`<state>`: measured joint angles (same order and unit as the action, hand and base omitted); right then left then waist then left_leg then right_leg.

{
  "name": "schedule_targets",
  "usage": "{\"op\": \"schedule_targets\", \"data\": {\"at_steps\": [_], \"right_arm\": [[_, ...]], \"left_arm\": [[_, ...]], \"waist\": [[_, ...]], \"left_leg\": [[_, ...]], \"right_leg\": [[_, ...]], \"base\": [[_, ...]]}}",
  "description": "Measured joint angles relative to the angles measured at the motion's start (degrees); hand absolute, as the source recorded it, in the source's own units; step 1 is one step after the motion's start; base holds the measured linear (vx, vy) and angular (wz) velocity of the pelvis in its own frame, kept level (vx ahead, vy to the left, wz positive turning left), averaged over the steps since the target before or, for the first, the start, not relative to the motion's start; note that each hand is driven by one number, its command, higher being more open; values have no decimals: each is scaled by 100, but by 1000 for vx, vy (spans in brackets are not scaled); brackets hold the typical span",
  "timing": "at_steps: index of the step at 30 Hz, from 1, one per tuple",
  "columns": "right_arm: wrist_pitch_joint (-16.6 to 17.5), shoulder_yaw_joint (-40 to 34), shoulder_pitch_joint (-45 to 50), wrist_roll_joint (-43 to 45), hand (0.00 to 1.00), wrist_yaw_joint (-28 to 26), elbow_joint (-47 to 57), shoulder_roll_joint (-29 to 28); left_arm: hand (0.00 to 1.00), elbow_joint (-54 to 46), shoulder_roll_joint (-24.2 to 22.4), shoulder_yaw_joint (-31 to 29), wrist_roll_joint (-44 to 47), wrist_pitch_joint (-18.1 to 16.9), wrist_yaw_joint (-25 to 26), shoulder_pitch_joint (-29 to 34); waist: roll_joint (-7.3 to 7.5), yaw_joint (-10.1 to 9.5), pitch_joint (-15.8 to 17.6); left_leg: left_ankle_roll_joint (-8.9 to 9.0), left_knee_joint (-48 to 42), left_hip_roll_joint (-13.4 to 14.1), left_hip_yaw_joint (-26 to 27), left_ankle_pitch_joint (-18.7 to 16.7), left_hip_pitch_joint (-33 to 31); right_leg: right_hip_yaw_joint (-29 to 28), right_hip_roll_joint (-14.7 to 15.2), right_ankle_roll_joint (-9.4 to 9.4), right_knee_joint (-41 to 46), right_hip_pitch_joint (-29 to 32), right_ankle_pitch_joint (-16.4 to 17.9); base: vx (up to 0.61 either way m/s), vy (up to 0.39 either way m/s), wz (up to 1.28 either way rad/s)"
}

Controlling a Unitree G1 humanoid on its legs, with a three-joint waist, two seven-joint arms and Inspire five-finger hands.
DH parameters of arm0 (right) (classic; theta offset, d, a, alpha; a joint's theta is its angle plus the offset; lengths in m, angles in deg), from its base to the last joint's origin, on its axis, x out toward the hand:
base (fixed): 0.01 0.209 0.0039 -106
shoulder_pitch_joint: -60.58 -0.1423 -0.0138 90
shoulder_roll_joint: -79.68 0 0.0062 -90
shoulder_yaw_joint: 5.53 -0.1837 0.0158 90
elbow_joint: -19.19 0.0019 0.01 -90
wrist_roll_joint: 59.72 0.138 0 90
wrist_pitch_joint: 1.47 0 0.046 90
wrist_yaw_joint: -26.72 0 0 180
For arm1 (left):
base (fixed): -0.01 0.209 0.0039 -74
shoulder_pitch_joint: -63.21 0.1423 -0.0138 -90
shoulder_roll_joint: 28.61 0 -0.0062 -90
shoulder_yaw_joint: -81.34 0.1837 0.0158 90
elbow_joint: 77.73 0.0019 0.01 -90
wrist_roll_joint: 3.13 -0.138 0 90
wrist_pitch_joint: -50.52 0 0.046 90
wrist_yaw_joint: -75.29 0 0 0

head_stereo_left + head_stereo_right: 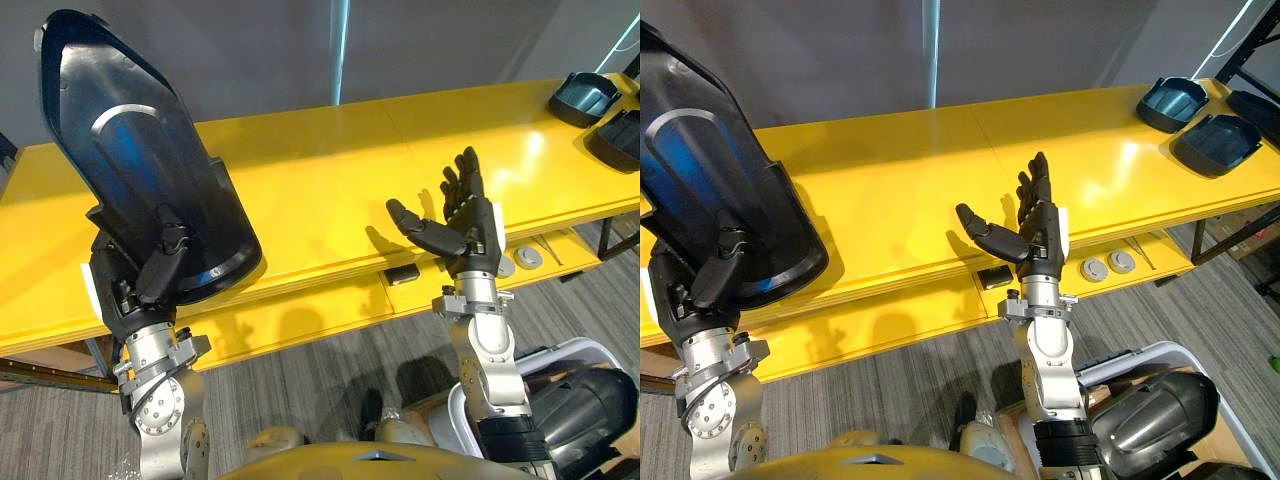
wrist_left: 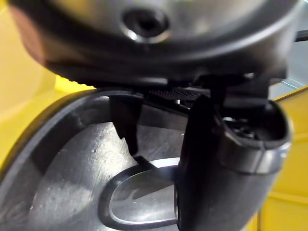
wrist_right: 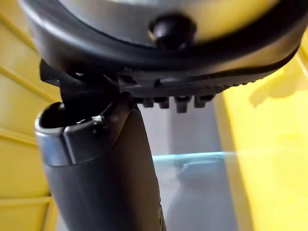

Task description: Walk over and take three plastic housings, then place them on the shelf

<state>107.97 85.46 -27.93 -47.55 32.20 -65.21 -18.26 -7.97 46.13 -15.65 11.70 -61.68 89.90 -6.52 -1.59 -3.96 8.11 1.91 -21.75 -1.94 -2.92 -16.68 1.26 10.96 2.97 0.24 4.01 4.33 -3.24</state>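
Housing [image 1: 140, 150], large, dark and glossy, stands raised at the upper left of the frame, its narrow end pointing up and its hollow side facing the camera. The left robot hand [image 1: 150, 275] is clamped on its lower end: the thumb lies curled over the inner face, and the palm and fingers back the shell from behind. In the left wrist view the thumb [image 2: 211, 168] presses on the housing's grey inner surface, beside a raised curved rib.

The right robot hand [image 1: 465, 230] hangs at centre right of the frame, over the front edge of the bench [image 1: 330, 170]. Its fingers are straight and spread apart, pointing up, with the thumb stretched out to the left, and it holds nothing. In the right wrist view its thumb [image 3: 106, 168] stands free, with the yellow bench past it.

The bench is long and yellow and runs across the middle of the frame. At its far end, in the upper right corner, a second housing [image 1: 1172, 103] and a third housing [image 1: 1218, 143] lie just beside each other on the top, hollow side up, well apart from both hands.

Under the bench's front edge sits a small black box [image 1: 993, 277], and to its right two round grey sockets [image 1: 1108, 265] lie on a lower ledge. At the lower right, a white-rimmed bin [image 1: 1120, 358] holds a dark glossy shell [image 1: 1155, 410].
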Motion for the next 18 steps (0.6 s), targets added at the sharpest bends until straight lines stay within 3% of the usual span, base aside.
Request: {"op": "schedule_targets", "data": {"at_steps": [1,2,3,4,5,6,7,8,11,13,18], "right_arm": [[80,-24,-1,-4,100,3,65,23],[187,-74,4,-5,100,5,311,113],[255,-131,1,-8,100,4,430,147],[404,-301,-7,-23,100,5,616,169],[588,-518,-76,-23,100,7,820,199],[671,-616,-91,-18,100,9,924,251],[754,-779,-95,-12,100,55,1062,335],[767,-873,-110,-4,100,140,1090,356],[708,-924,-10,2,100,267,1107,311],[634,-942,31,17,100,244,1136,243],[372,-1097,466,15,100,178,1554,-7]], "left_arm": [[0,0,-1,11,-9,0,-2,-23],[0,1,-3,1,-75,1,-10,-82],[0,10,0,-22,-167,9,-47,-125],[0,20,81,-9,-242,-2,-148,-203],[0,5,184,22,-248,-46,-259,-321],[0,4,207,55,-252,-59,-309,-391],[0,-3,202,154,-245,-64,-392,-496],[0,-5,212,235,-188,-55,-500,-533],[0,-105,369,399,161,71,-947,-674],[0,-212,448,445,209,283,-1099,-770],[0,-291,610,966,251,1122,-1444,-1077]], "waist": [[-47,12,29],[-190,97,133],[-187,122,195],[-133,99,217],[-199,112,196],[-217,128,189],[-376,172,92],[-418,276,60],[-163,401,27],[-46,461,26],[49,664,-14]], "left_leg": [[81,-482,41,144,-47,-193],[227,-1495,176,504,-24,-544],[413,-1983,246,706,145,-739],[-150,-2115,428,1015,-94,-958],[-136,-1467,728,1023,-208,-1000],[-10,-1060,874,992,-145,-1027],[178,-310,1109,760,161,-979],[377,4,1104,788,677,-795],[213,382,732,1161,710,-468],[166,454,645,1296,714,-415],[135,602,653,1541,643,-237]], "right_leg": [[37,-11,-31,2,-65,46],[151,43,-43,-8,-295,115],[161,127,-88,-1,-404,152],[183,291,-119,-3,-481,199],[189,353,-151,-4,-471,233],[202,347,-187,3,-488,257],[203,349,-287,21,-493,280],[115,493,-427,138,-521,355],[-191,817,-686,58,-532,233],[-271,902,-753,-36,-527,160],[-388,888,-731,-133,-522,70]], "base": [[78,17,36],[57,98,34],[29,139,34],[15,129,17],[-8,59,10],[39,106,12],[94,236,3],[125,301,-13],[98,216,-35],[81,149,-30],[44,35,-23]]}}
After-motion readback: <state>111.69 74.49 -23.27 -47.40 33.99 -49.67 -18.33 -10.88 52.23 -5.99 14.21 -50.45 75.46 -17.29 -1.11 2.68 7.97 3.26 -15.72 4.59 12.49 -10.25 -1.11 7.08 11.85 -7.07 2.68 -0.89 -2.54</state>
